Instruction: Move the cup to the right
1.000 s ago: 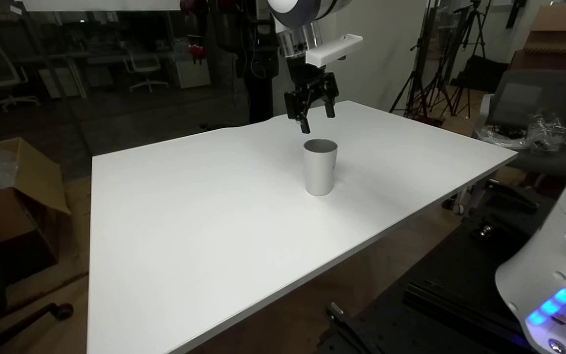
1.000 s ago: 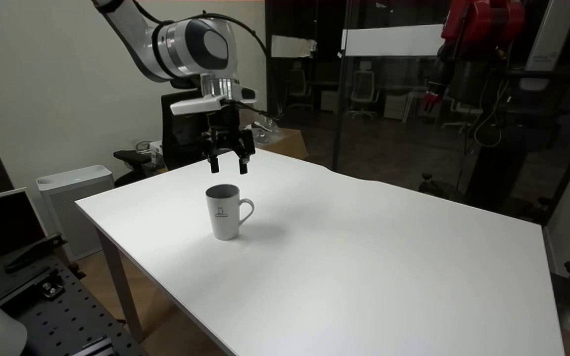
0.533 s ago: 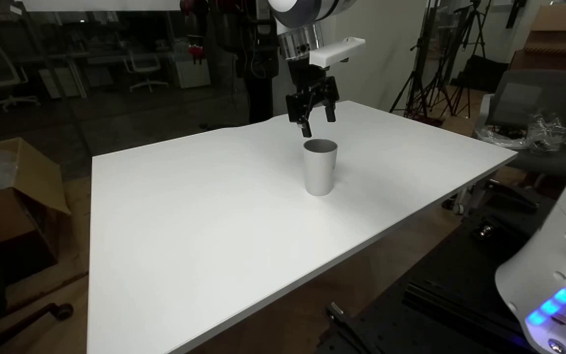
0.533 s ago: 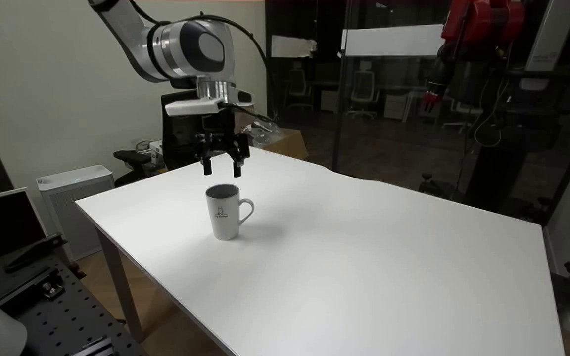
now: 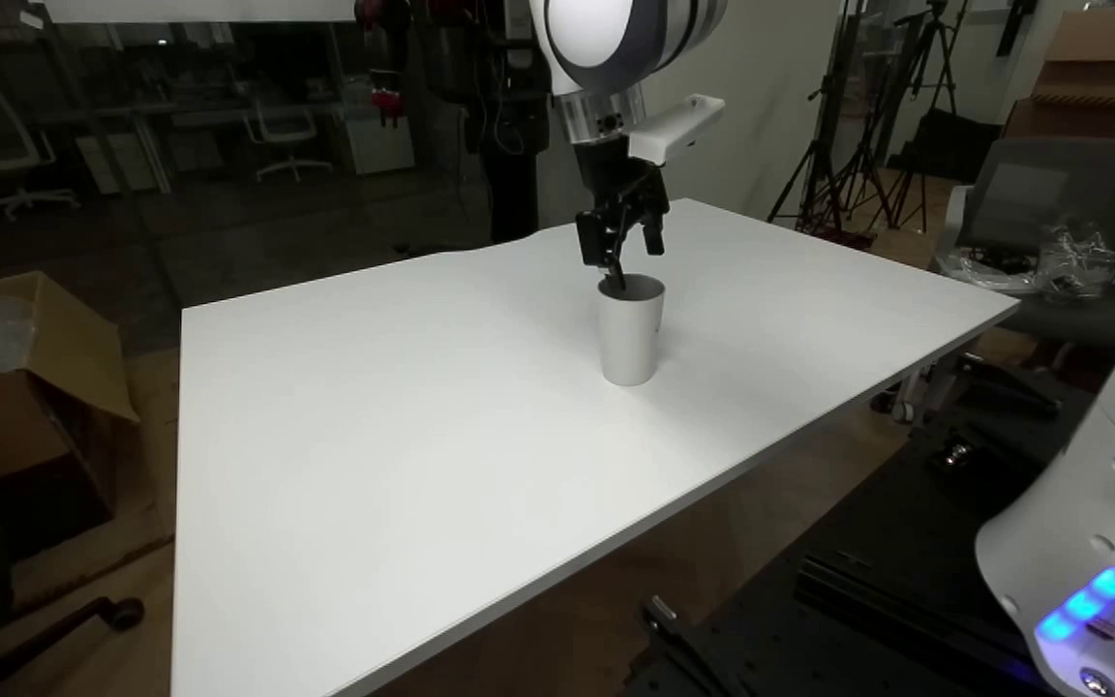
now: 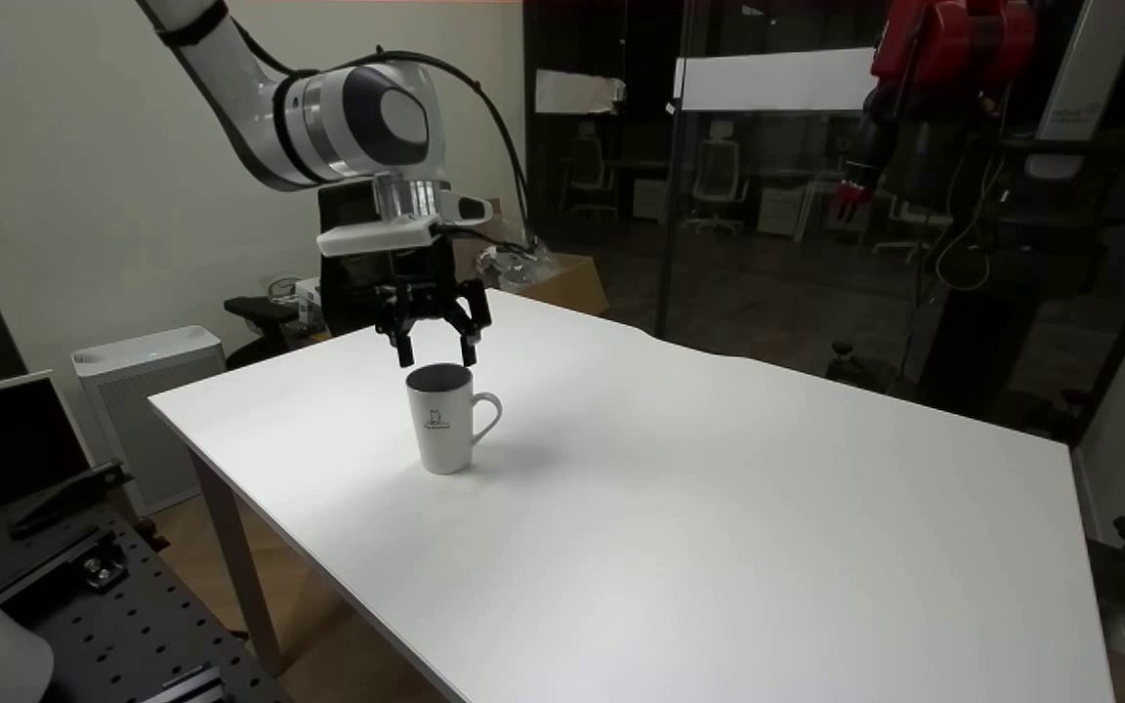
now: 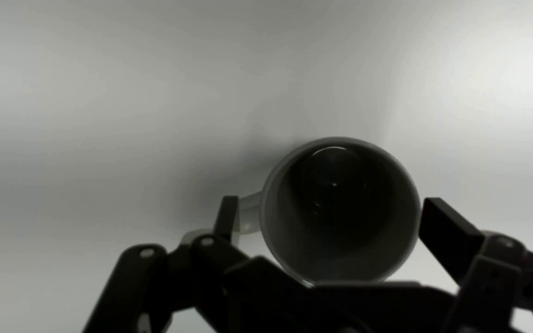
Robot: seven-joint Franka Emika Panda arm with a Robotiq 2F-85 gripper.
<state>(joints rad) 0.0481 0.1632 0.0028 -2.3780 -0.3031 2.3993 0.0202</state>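
Observation:
The cup is a white mug with a grey inside and, unlike a plain cup, a handle. It stands upright on the white table in both exterior views (image 5: 629,341) (image 6: 444,430). A small dark print shows on its side. My gripper (image 6: 437,357) is open and empty, pointing down just above the mug's rim. It also shows in an exterior view (image 5: 637,266), one fingertip overlapping the mug's mouth. In the wrist view I look into the mug (image 7: 340,208) between the two fingers (image 7: 330,203). The handle lies beside the left finger, partly hidden. Contact with the rim has not been made.
The white table (image 6: 719,508) bears only the mug. A cardboard box (image 5: 6,426) stands on the floor beyond a table edge. A grey chair (image 5: 1070,213) and a white boxy appliance (image 6: 152,420) stand off the table. The robot base (image 5: 1090,542) is beside the table.
My gripper has come down toward the mug's rim and shifted slightly, to the left in an exterior view. Its fingers stay open. The mug has not moved.

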